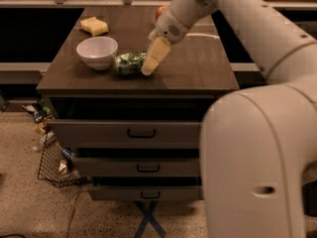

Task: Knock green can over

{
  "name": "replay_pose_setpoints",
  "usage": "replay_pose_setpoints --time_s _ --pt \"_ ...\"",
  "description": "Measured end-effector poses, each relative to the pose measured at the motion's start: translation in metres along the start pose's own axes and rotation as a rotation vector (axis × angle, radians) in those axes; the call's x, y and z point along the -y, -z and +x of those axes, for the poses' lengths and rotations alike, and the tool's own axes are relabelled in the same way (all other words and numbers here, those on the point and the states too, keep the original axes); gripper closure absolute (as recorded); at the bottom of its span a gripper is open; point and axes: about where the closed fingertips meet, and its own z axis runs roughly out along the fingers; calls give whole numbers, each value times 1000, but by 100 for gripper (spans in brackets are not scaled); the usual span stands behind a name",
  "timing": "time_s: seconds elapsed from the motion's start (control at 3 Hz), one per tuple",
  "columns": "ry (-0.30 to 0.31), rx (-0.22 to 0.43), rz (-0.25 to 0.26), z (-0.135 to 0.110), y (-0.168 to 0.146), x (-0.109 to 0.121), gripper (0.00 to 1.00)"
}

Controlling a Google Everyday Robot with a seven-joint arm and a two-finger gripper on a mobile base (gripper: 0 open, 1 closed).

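The green can [130, 63] lies on its side on the dark wooden table [198, 73], just right of the white bowl [97, 51]. My gripper [148, 70] points down at a slant, and its cream tip rests at the can's right end, touching or nearly touching it. My arm reaches in from the upper right and hides part of the table behind it.
A yellow sponge [94, 26] lies at the back left of the table. A red-orange apple [159, 11] peeks out behind my wrist. Drawers [141, 133] sit below the tabletop. A wire basket with litter [57, 160] stands on the floor at the left.
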Motion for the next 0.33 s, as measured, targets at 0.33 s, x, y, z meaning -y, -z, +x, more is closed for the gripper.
replay_pose_setpoints --time_s 0.33 --pt "-71 67 41 32 33 2 0"
